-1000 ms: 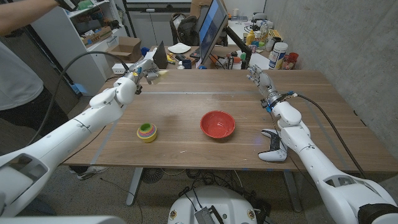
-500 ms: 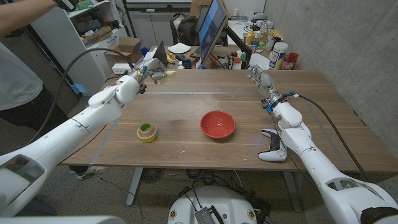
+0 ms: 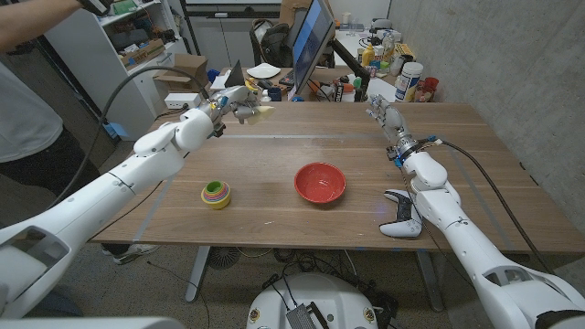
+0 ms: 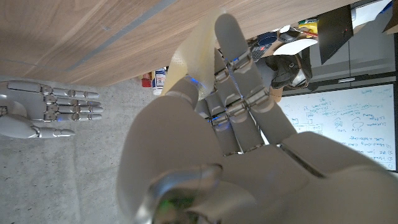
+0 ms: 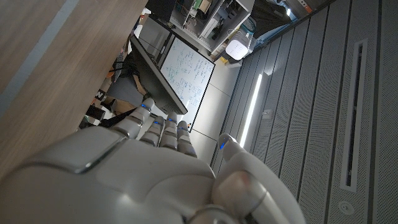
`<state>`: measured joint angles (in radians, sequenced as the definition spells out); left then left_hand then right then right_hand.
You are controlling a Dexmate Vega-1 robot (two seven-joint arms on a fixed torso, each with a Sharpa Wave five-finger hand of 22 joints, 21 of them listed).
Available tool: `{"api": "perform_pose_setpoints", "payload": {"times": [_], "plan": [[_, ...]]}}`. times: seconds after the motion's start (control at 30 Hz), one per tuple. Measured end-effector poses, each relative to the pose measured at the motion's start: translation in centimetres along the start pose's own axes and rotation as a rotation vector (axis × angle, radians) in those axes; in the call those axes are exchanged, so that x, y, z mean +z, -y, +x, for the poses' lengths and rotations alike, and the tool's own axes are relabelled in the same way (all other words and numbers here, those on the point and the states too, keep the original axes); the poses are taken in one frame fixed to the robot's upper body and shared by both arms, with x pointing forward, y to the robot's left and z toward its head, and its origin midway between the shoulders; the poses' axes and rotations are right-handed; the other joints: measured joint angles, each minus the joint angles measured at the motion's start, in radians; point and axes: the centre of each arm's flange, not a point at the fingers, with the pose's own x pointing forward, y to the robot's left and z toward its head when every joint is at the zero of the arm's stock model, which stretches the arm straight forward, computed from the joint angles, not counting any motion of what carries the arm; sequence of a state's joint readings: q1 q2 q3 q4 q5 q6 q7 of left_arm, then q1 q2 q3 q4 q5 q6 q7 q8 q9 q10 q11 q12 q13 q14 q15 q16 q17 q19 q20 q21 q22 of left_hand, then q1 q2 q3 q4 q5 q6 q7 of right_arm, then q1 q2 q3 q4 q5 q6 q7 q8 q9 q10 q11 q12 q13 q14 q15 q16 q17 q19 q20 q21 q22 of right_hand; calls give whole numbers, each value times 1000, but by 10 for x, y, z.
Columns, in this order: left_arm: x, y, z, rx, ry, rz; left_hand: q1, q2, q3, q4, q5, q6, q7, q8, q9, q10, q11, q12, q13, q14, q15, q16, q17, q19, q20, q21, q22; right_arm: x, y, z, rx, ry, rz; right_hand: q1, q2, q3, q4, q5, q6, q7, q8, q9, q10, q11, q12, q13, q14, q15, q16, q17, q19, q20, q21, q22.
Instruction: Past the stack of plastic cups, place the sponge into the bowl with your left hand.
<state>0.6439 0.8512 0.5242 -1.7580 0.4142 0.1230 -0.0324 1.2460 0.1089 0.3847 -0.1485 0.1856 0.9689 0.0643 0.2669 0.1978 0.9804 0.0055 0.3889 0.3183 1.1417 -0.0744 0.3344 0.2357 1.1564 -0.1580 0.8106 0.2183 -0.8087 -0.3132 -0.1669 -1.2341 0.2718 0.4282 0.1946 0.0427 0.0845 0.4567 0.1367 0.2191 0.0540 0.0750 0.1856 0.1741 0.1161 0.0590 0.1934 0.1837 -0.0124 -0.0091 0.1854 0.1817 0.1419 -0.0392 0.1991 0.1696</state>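
My left hand (image 3: pixel 238 108) hovers over the table's far left part and pinches a pale yellow sponge (image 3: pixel 262 109). In the left wrist view the sponge (image 4: pixel 191 57) sits between the thumb and the straight fingers (image 4: pixel 239 68). A red bowl (image 3: pixel 320 182) stands mid-table, nearer to me and to the right of that hand. The stack of coloured plastic cups (image 3: pixel 216 194) stands left of the bowl. My right hand (image 3: pixel 383 115) is raised at the far right with fingers straight and nothing in it; it also shows as the hand (image 4: pixel 50 115) at the left edge of the left wrist view.
A white game controller (image 3: pixel 400 216) lies near the front right, beside my right forearm. A monitor (image 3: pixel 311 41), bottles and clutter line the table's far edge. A person (image 3: pixel 26 100) stands at the left beside the table.
My left hand has carried the sponge to the right along the far side of the table. The right hand, bowl and cups have stayed put.
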Motion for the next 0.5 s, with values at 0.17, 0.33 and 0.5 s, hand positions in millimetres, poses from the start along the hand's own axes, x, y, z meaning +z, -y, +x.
{"api": "perform_pose_setpoints", "payload": {"times": [0.17, 0.33, 0.5], "plan": [[13, 3, 2, -18, 42, 4, 0, 0, 0, 0, 0, 2, -2, -1, 0, 0, 0, 0, 0, 0, 0, 0, 4, -3, 3, 7, 0, 2, 1, 0, -2, 4, -3, 0, 0, 0, 0, 0, 0, 0, 0, 0, 0, 0, 0, 0, 0, 0, 0, 0, 0, 0, 0, 0], [22, 6, 4, -37, 73, 8, 0, 0, 0, 0, 0, 4, 0, -5, 0, 0, 0, -3, 0, 0, 0, 0, 4, -3, 3, 8, 0, 3, -1, 0, 1, 5, -4, 0, 0, 0, 0, 0, 0, 0, 0, 0, 0, 0, 0, 0, 0, 0, 0, 0, 0, 0, 0, 0], [31, 7, 5, -50, 109, 12, -2, 2, 0, 0, 0, 6, -1, -6, 0, 0, 0, -4, 3, 0, 0, 0, 5, -3, 3, 14, 0, 4, -3, 3, 3, 7, -5, 0, 0, 0, 0, 0, 0, 0, 0, 0, 0, 0, 0, 0, 0, 0, 0, 0, 0, 0, 0, 0]]}}
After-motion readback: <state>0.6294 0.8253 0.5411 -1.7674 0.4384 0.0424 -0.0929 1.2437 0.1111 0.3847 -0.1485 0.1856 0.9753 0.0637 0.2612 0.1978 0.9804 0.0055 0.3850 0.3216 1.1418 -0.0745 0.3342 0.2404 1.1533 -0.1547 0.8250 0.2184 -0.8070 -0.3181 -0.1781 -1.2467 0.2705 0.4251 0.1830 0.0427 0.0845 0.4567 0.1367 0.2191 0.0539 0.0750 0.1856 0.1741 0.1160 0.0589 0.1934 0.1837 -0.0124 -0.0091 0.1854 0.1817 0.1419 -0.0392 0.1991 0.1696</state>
